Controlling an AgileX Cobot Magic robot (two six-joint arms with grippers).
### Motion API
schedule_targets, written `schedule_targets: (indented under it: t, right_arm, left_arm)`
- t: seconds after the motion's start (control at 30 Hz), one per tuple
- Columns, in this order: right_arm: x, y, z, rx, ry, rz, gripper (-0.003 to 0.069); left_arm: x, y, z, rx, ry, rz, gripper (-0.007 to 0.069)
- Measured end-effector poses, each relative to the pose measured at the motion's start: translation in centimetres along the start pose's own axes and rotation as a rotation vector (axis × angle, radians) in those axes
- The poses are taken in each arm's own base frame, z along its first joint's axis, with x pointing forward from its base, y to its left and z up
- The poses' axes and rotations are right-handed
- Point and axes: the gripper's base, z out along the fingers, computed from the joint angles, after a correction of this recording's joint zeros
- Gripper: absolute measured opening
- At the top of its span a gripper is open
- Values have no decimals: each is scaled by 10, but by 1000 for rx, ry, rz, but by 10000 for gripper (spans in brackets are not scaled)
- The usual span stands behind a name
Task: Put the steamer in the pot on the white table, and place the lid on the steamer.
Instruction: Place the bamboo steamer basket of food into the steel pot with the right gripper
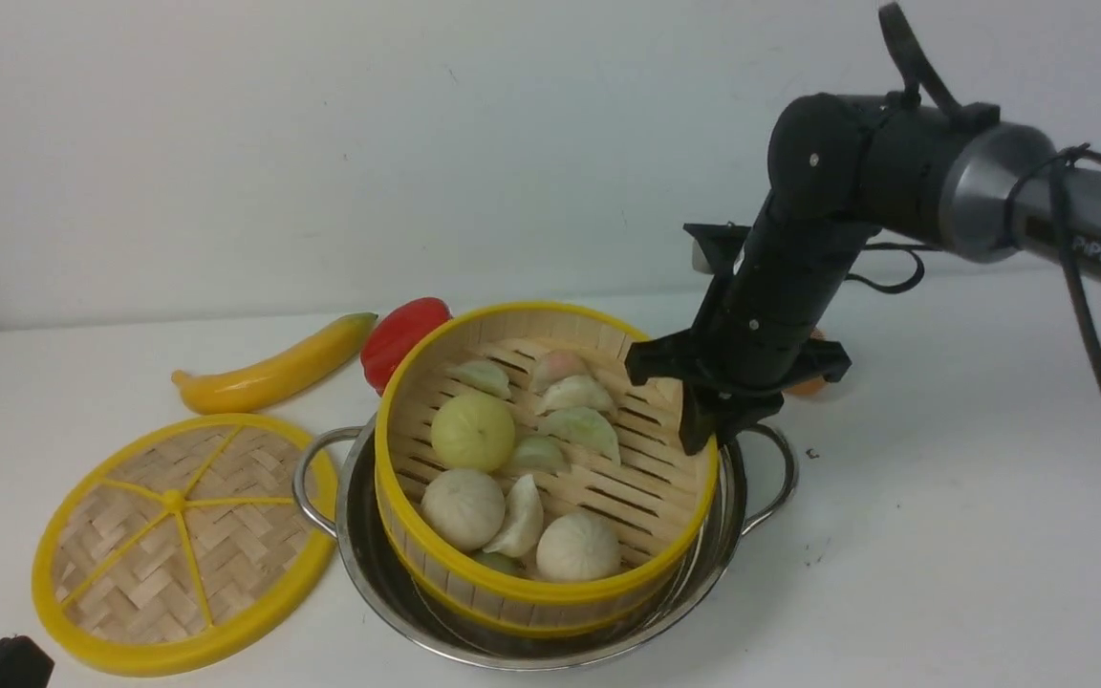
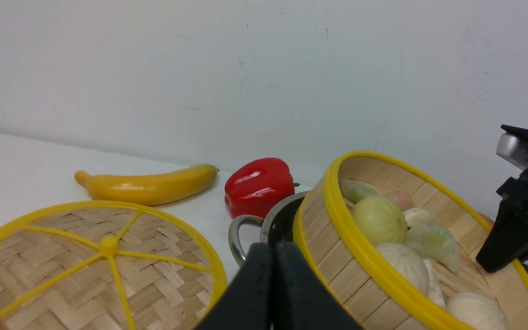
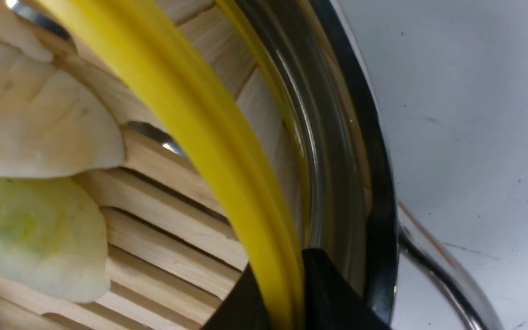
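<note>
Right gripper [image 1: 703, 425] is closed on the rim of the steamer [image 1: 550, 612], which is held tilted, its lower part inside the pot [image 1: 632, 638]. Buns [image 1: 579, 548] and dumplings [image 1: 577, 394] are carried in the steamer. The left gripper [image 1: 10, 664], near the lid [image 1: 178, 545], is closed. The lid is laid flat on the table [image 1: 942, 573] beside the pot. Behind them, a banana [image 1: 278, 368] and a pepper [image 1: 402, 339] are seen.

The right hand [image 1: 703, 420] grips the rim of the steamer [image 1: 550, 459], which sits tilted in the pot [image 1: 369, 573]; the lid [image 1: 130, 535] lies beside them on the desk [image 1: 942, 554].
</note>
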Motion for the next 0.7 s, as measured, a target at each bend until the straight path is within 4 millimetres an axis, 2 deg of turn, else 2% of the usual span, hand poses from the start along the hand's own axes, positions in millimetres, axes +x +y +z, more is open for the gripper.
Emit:
schedule_targets:
  t: [0.13, 0.33, 0.5, 0.7]
  right_arm:
    - [3, 7, 4, 31, 1, -36, 44]
    - [4, 13, 6, 47, -6, -56, 107]
    - [4, 13, 6, 40, -6, -51, 230]
    - [5, 16, 4, 15, -7, -41, 483]
  left_arm:
    - [0, 0, 0, 0, 0, 0, -64]
    - [0, 0, 0, 0, 0, 0, -64]
    - [0, 0, 0, 0, 0, 0, -64]
    - [0, 0, 0, 0, 0, 0, -64]
